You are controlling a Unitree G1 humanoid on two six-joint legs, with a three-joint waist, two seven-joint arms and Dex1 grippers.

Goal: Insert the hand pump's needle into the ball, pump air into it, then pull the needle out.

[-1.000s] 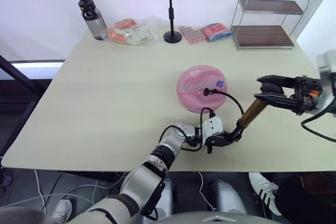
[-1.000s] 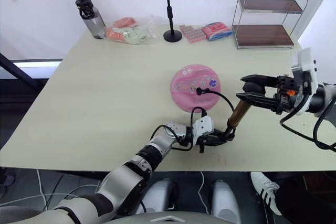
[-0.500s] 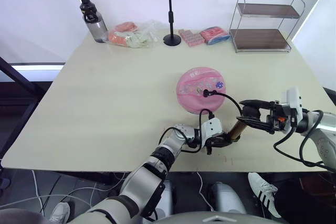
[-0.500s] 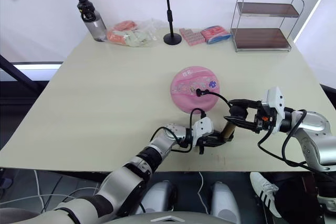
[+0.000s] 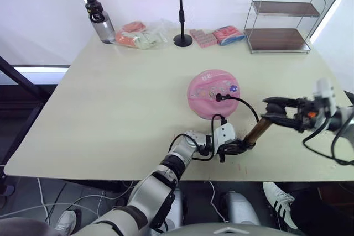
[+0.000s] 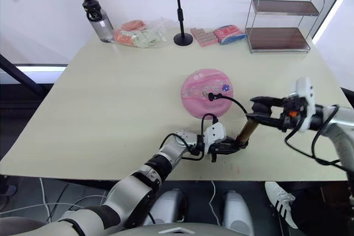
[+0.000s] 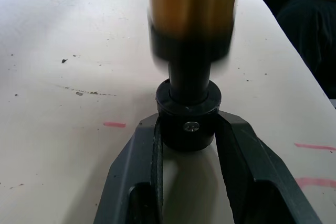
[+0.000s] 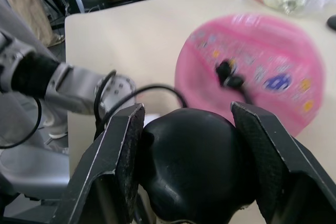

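Observation:
The pink ball [image 5: 212, 91] lies mid-table, soft and flattened. A black hose [image 5: 243, 103] loops from the hand pump [image 5: 258, 130] to a fitting on the ball's top [image 8: 227, 73]; the needle is hidden inside it. The gold pump leans up to the right from the table. My left gripper [image 5: 237, 147] is shut on its black bottom cap [image 7: 189, 121], pinning it to the tabletop. My right gripper [image 5: 276, 110] is shut on the black T-handle [image 8: 191, 166] at the pump's upper end, with one finger on either side.
Along the table's far edge stand a water bottle [image 5: 99, 20], snack packets [image 5: 138, 34], a black stand's round base [image 5: 181, 40], more packets [image 5: 217, 35] and a wire shelf [image 5: 282, 20]. The pump's base sits close to the near table edge [image 5: 249, 175].
My right gripper pushed the T-handle down toward the pump body, then drew it back up and to the right. The left gripper stayed clamped on the base; the ball did not move.

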